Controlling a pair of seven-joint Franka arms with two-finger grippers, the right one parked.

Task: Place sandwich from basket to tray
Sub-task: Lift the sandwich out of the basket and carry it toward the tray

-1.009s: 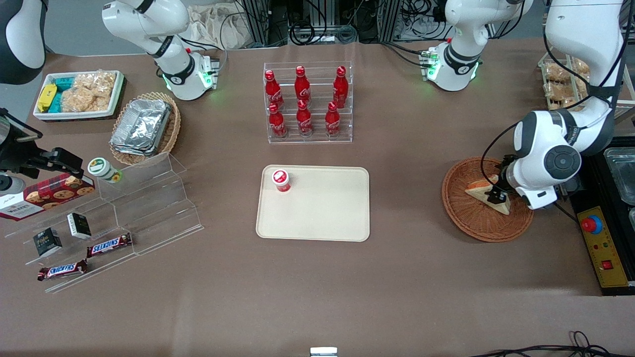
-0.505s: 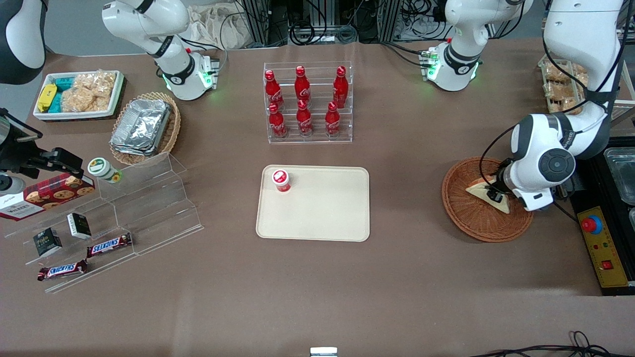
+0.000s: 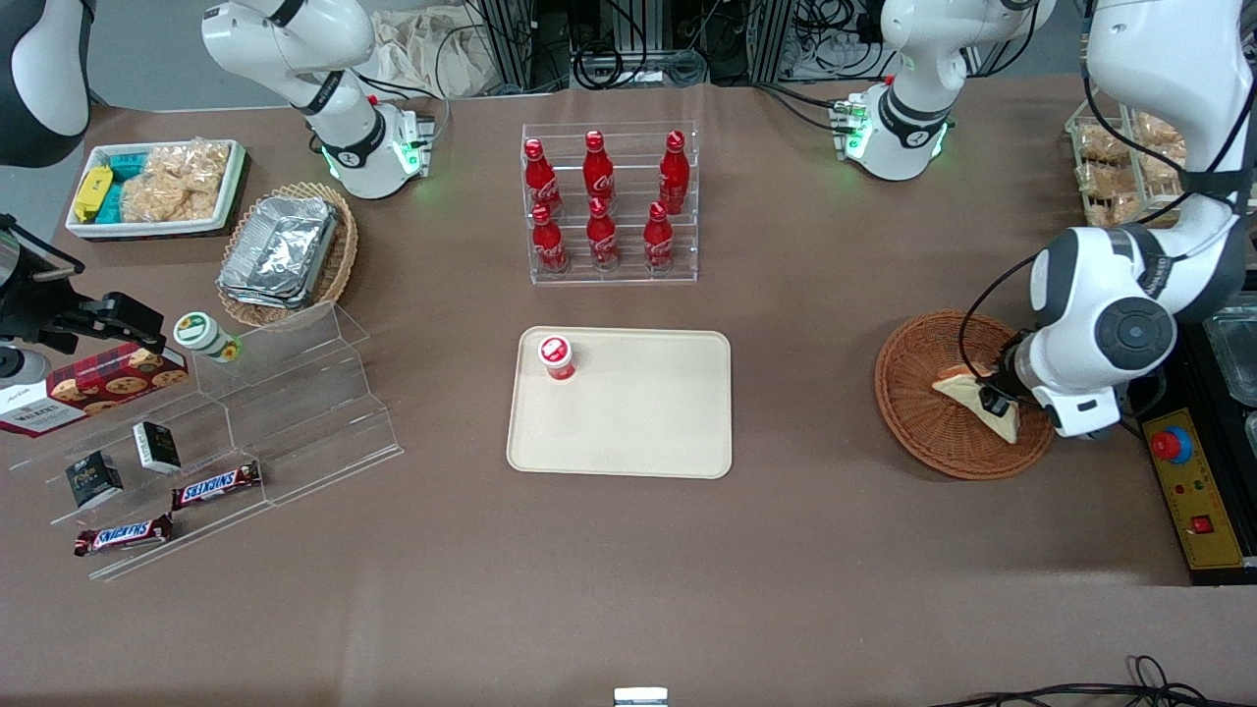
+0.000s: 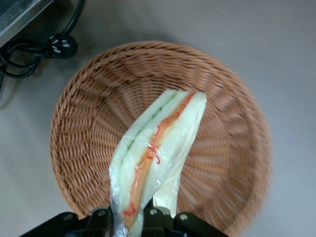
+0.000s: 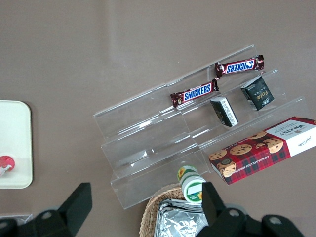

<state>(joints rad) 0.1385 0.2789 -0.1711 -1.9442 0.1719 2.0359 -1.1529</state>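
The sandwich, a wrapped white-bread wedge with red, orange and green filling, hangs over the reddish-brown wicker basket toward the working arm's end of the table. My left gripper is shut on its corner. In the left wrist view the sandwich stands out from the gripper, lifted above the basket's floor. The cream-beige tray lies flat in the middle of the table, apart from the basket.
A small red-capped cup stands on the tray's corner. A clear rack of red bottles stands farther from the front camera than the tray. A yellow control box with a red button lies beside the basket.
The gripper has risen a little with the sandwich and shifted slightly toward the front camera. The sandwich now hangs clear of the basket floor.
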